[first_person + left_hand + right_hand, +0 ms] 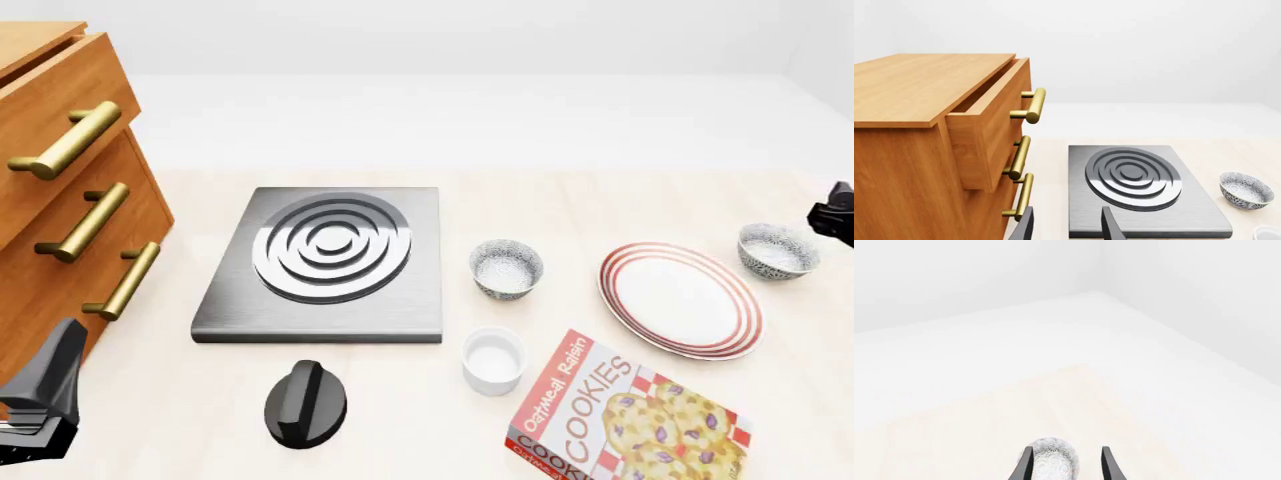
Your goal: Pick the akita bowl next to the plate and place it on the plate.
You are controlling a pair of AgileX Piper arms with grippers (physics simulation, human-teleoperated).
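Two speckled akita bowls show. One akita bowl [778, 250] sits just right of the red-ringed plate [679, 298]; a second bowl [507, 268] stands left of the plate, beside the stove slab. My right gripper [830, 218] hovers at the right edge, just beyond the right-hand bowl. In the right wrist view that bowl [1052, 459] lies in front of the open right gripper [1066, 466], nearer one finger and not held. My left gripper [40, 400] is open and empty at the near left; the left wrist view also shows this gripper [1067, 227] and the second bowl [1245, 190].
A wooden drawer cabinet [60, 200] with brass handles fills the left, top drawer slightly open. A grey stove slab [327, 265] with silver rings lies centre-left. A black knob [306, 403], a white cup [494, 360] and a cookie box [621, 415] lie near the front.
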